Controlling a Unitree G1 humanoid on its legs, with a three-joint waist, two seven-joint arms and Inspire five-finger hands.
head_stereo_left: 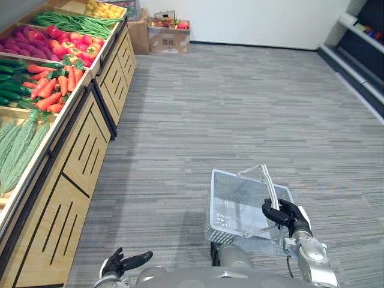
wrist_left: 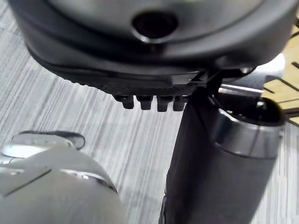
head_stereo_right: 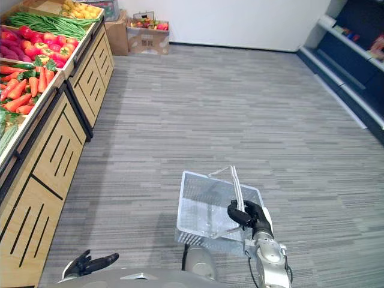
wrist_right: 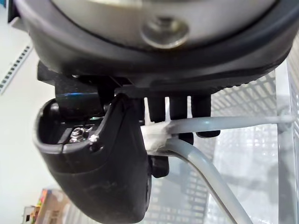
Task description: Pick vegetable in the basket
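Observation:
A white plastic basket (head_stereo_left: 237, 207) hangs over the grey carpet at the lower right, and nothing lies in it. My right hand (head_stereo_left: 287, 215) is shut on its white handles (wrist_right: 205, 125), fingers curled over them. My left hand (head_stereo_left: 123, 263) hangs open at the lower left, away from the basket, holding nothing. Along the left runs a wooden produce stand (head_stereo_left: 72, 150) with carrots (head_stereo_left: 54, 84), cucumbers (head_stereo_left: 12, 78), pale green gourds (head_stereo_left: 18, 150), red and purple vegetables (head_stereo_left: 54, 39) and green beans (head_stereo_left: 72, 23).
A cardboard box of produce (head_stereo_left: 168, 33) stands against the far wall. Dark shelving (head_stereo_left: 360, 54) lines the right side. Open grey carpet (head_stereo_left: 240, 108) lies between the stand and the shelving.

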